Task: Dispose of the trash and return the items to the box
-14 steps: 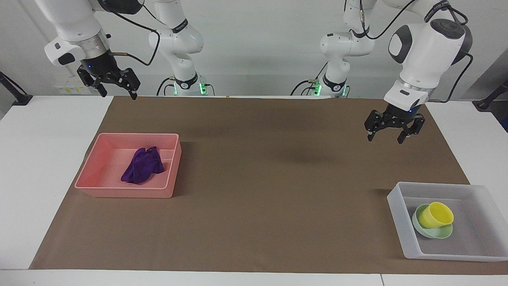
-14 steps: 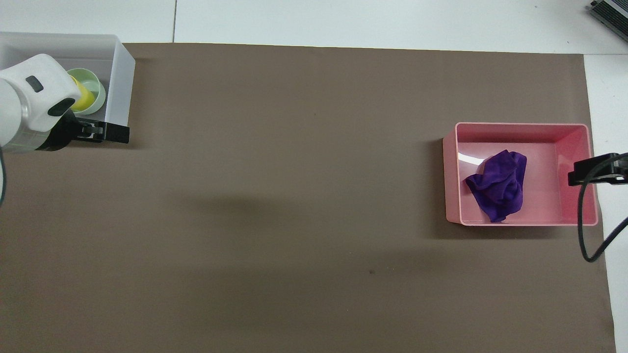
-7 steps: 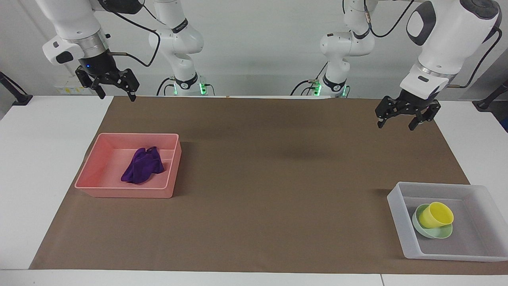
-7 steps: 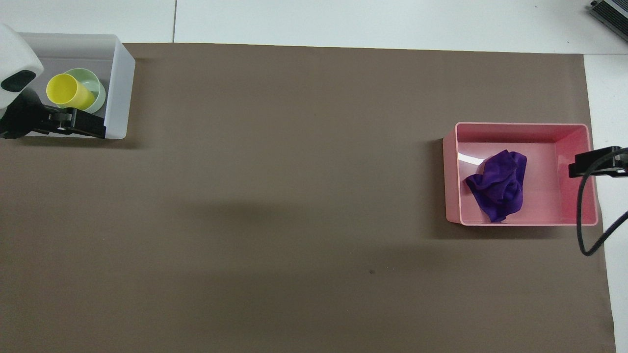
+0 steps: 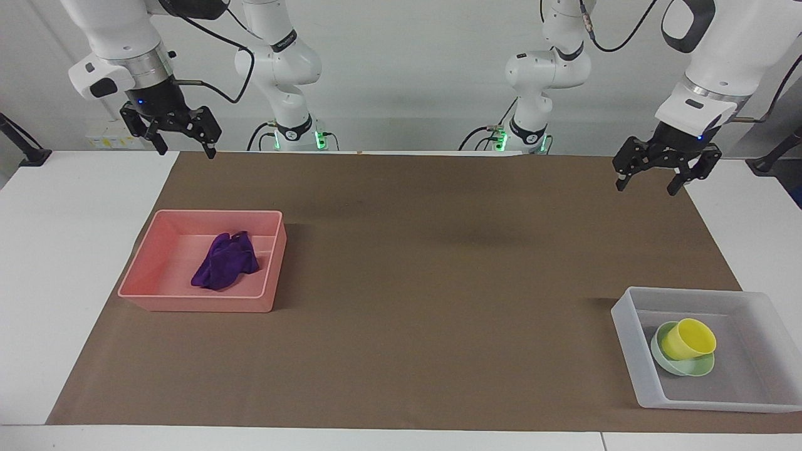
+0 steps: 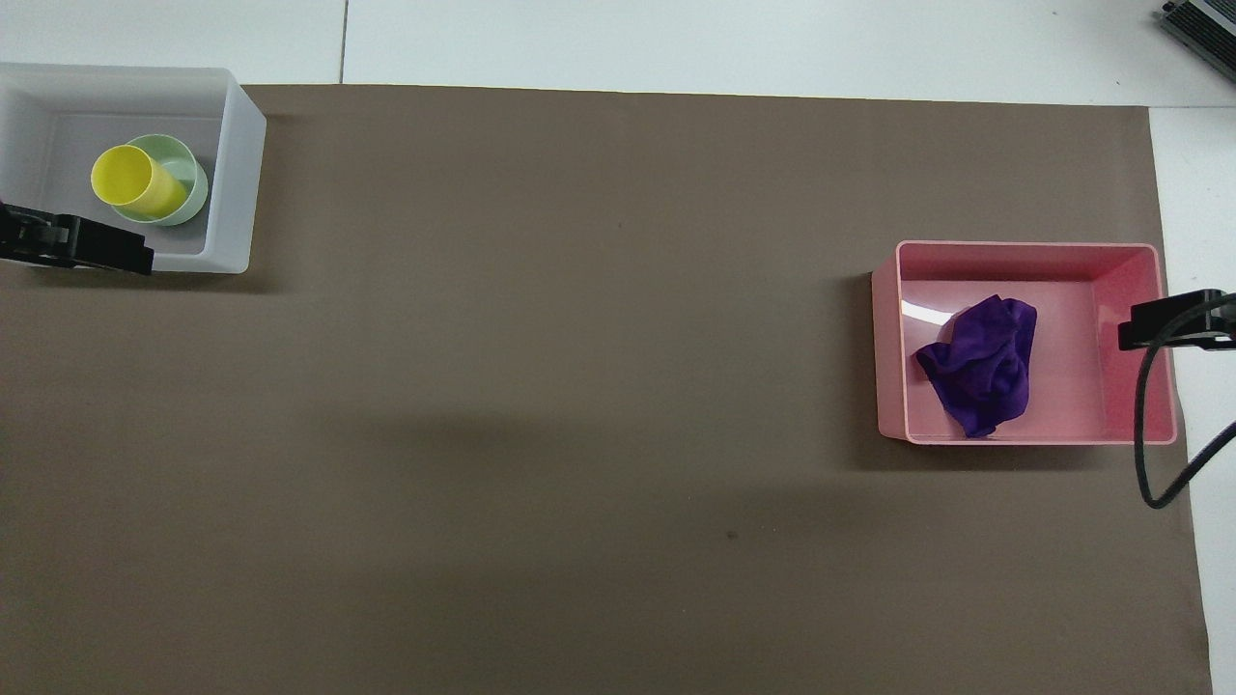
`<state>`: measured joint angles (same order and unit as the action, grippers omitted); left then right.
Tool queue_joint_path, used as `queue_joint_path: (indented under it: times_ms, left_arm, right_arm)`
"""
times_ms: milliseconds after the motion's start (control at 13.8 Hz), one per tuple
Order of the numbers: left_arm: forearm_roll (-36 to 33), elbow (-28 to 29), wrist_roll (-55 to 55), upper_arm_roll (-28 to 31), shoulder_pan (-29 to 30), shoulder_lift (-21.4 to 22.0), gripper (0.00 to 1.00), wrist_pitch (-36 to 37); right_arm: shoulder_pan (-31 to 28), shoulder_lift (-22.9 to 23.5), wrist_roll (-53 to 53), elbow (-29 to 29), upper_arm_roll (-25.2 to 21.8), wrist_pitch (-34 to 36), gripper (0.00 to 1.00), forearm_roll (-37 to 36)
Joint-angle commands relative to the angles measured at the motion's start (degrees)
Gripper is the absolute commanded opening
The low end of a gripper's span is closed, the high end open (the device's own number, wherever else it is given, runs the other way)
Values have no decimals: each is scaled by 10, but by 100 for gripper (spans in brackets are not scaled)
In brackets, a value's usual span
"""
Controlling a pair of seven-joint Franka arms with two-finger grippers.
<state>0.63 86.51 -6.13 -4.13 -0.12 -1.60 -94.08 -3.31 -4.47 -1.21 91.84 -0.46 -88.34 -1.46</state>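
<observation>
The purple cloth (image 5: 225, 269) lies crumpled in the pink tray (image 5: 200, 305); it also shows in the overhead view (image 6: 980, 376). The yellow cup (image 5: 688, 339) leans tilted in the mint-green bowl (image 5: 670, 365), and both sit in the translucent box (image 5: 626, 326). The overhead view shows the cup (image 6: 137, 181), the bowl (image 6: 191, 166) and the box (image 6: 237, 164). My left gripper (image 5: 645, 188) is open and empty, raised over the mat at the left arm's end. My right gripper (image 5: 188, 152) is open and empty, raised over the mat's edge at the right arm's end.
A brown mat (image 5: 438, 282) covers most of the white table (image 5: 62, 250). The pink tray (image 6: 1028, 249) stands at the right arm's end, the box at the left arm's end and farther from the robots. A black cable (image 6: 1154, 454) hangs from the right arm.
My left gripper has risen and drawn back from near the box toward the left arm's end, uncovering the cup in the overhead view. The right gripper has barely moved.
</observation>
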Motion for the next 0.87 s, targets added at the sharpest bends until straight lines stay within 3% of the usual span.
queue_joint_path:
  times_ms: [0, 289, 795]
  left_arm:
    - [-9, 7, -6, -2, 4, 18, 100, 40]
    - [-8, 64, -2, -2, 6, 62, 100, 47]
    - [-11, 67, 22, 7, -14, 62, 100, 54]
  right_arm:
    - [-4, -12, 13, 13, 2, -5, 100, 6]
    - [-4, -12, 13, 13, 2, -5, 100, 6]
    - [-4, -12, 13, 13, 2, -5, 100, 6]
